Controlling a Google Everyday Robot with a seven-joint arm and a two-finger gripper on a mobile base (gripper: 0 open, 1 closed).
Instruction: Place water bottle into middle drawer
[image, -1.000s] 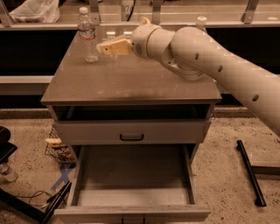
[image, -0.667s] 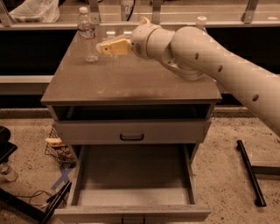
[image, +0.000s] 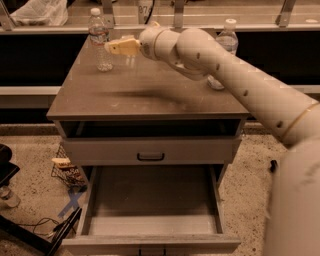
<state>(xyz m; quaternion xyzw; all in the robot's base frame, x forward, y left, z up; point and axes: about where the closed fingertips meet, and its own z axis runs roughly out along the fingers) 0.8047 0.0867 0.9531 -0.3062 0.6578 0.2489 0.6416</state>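
Creeping left since earlier, my claw (image: 111, 47), spread or not I cannot tell, is hovering beyond the open middle drawer (image: 150, 200), just beside the water bottle (image: 101, 42) at the worktop's (image: 150, 95) far-left corner; I am fearing a glancing touch topples it.

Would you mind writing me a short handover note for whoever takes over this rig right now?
Gripper: over the cabinet top, just right of the water bottle; contact unclear.
Water bottle: upright, back-left of the top.
Middle drawer: pulled open, floor bare.
Done: drawer open. Left: grasp the bottle, carry it down, set it in the drawer.
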